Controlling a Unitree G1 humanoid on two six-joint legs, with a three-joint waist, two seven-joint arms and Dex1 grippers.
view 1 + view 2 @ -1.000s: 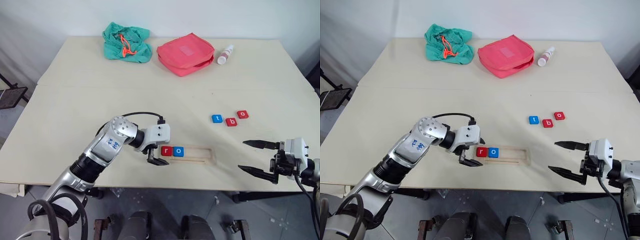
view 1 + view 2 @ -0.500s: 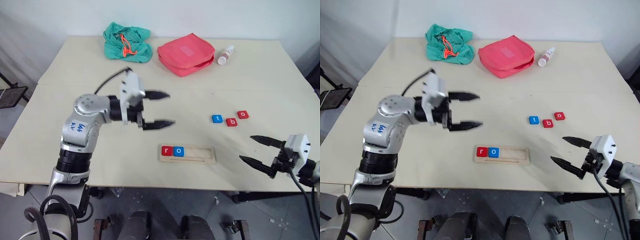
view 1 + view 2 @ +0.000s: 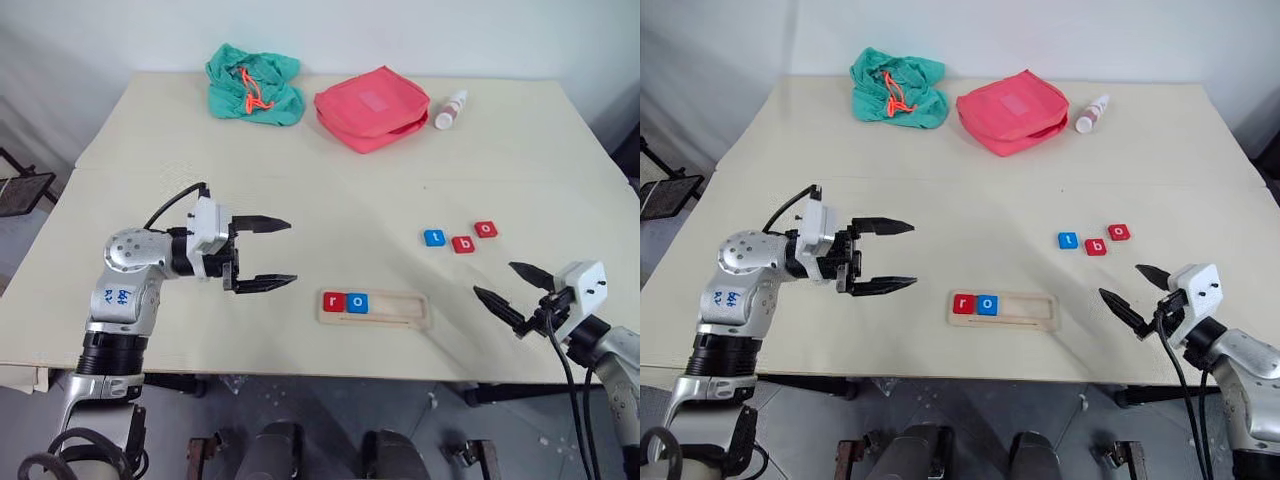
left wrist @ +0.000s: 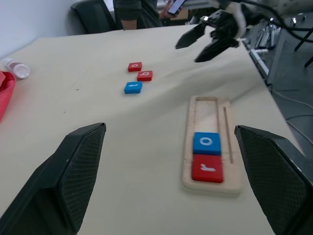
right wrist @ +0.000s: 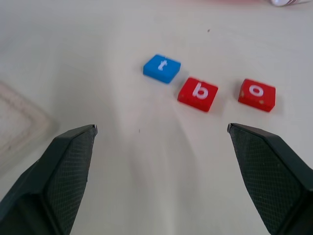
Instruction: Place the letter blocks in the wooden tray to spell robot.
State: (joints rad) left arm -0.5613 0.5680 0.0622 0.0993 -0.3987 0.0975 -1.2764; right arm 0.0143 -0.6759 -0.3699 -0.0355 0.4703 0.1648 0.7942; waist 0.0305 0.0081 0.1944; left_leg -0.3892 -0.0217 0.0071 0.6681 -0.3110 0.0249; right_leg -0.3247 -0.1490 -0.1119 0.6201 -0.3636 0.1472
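Two blocks (image 3: 345,302) in tray's (image 3: 400,308) left end; three (image 3: 459,237) behind-right.

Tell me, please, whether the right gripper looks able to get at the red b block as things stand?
Probably yes. The right gripper is open and empty, and the red b block lies on bare table ahead of it. The blue t block and red o block sit close on either side, leaving narrow gaps.

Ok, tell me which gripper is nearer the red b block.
Right. The right gripper sits just below-right of the red b block; the left gripper hangs far across the table, beyond the tray.
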